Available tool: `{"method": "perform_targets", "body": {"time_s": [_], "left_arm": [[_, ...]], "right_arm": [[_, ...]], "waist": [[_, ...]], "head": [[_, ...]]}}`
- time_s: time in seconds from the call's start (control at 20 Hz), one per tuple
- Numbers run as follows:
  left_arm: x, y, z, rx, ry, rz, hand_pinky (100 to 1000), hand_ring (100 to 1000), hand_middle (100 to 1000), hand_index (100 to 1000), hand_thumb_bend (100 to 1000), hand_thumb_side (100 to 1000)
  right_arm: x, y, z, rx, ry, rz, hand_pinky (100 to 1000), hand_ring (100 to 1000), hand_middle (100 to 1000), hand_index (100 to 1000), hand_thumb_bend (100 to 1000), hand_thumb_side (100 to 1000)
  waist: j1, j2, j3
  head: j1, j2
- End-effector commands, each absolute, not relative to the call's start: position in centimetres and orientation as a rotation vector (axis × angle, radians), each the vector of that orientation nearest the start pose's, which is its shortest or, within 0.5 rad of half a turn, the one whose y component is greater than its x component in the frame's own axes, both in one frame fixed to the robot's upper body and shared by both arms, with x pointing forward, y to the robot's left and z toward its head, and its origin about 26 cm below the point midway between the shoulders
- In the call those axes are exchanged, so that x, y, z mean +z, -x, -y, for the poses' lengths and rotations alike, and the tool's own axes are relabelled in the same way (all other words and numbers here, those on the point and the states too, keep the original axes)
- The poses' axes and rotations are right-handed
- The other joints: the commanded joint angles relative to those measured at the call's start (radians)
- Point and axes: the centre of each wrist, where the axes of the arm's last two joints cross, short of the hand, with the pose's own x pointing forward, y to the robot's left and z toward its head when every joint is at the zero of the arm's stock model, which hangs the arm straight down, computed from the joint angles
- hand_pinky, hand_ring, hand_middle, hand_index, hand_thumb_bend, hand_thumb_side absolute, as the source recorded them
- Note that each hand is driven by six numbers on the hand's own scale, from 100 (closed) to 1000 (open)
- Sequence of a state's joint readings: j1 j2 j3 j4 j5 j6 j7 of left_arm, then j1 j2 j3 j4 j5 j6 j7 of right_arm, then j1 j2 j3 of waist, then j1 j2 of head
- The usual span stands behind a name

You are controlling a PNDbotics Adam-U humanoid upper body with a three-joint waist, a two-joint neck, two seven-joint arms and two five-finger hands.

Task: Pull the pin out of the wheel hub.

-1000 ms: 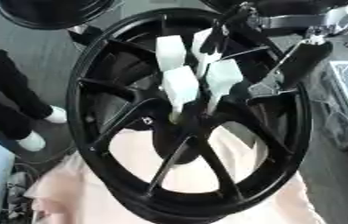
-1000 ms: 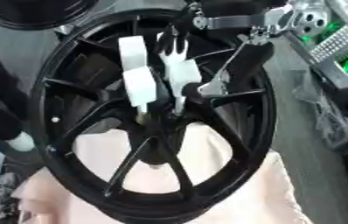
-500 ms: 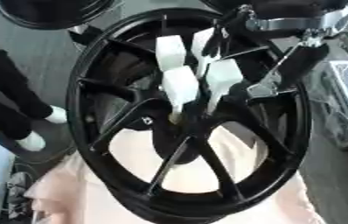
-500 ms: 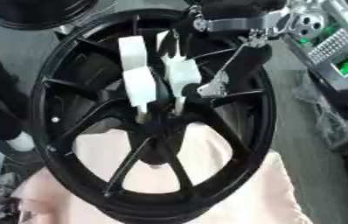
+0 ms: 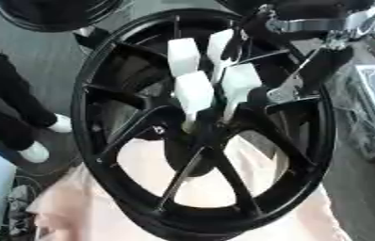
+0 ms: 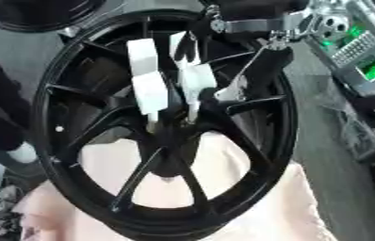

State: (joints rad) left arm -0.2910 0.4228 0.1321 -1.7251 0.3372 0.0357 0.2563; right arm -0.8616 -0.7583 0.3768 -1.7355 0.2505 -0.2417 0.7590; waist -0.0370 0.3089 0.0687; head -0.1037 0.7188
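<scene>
Wheel: the big black spoked alloy wheel hub [image 5: 125, 141] lies on pale pink cloth [image 5: 84, 207].
Pins: four with white block heads stand around the hub's centre, the back right one at my fingertips.
Right robot hand [image 5: 211, 80]: my black and metal fingers reach in from the right to the back right pin; whether they pinch the pin, I cannot tell.
Left robot hand: out of sight.

Grey floor [image 5: 42, 70], mottled and bare at upper left. On it, a pale pink cloth [image 5: 224, 188], rumpled, spread across the lower part of the view. Lying flat on that cloth, a black spoked wheel [image 6: 84, 188], its lower rim pressed into the fabric. Behind, near the top left corner, part of a second black wheel [image 5: 51, 16] on the floor.
</scene>
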Motion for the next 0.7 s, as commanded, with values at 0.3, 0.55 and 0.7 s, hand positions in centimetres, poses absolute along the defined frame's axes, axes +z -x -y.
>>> {"method": "perform_targets", "body": {"time_s": [0.3, 0.55, 0.7], "left_arm": [[17.17, -32.97, -33.97, 0.149, -0.218, 2.03, 720, 849, 777, 704, 100, 685], [17.18, -32.98, -33.94, 0.147, -0.215, 2.03, 719, 850, 778, 704, 100, 685], [17.17, -32.99, -33.93, 0.145, -0.214, 2.029, 719, 850, 778, 704, 100, 685]], "right_arm": [[32.04, -35.58, 22.75, -2.677, -0.569, -2.189, 768, 652, 654, 806, 306, 436], [31.82, -35.69, 22.7, -2.696, -0.569, -2.169, 755, 638, 640, 797, 306, 444], [31.76, -35.67, 22.7, -2.7, -0.569, -2.162, 745, 626, 629, 791, 305, 443]], "waist": [[0.004, -0.013, -0.002], [0.005, -0.013, -0.002], [0.005, -0.012, -0.002]], "head": [[-0.001, -0.001], [-0.001, -0.002], [0.0, -0.001]]}}
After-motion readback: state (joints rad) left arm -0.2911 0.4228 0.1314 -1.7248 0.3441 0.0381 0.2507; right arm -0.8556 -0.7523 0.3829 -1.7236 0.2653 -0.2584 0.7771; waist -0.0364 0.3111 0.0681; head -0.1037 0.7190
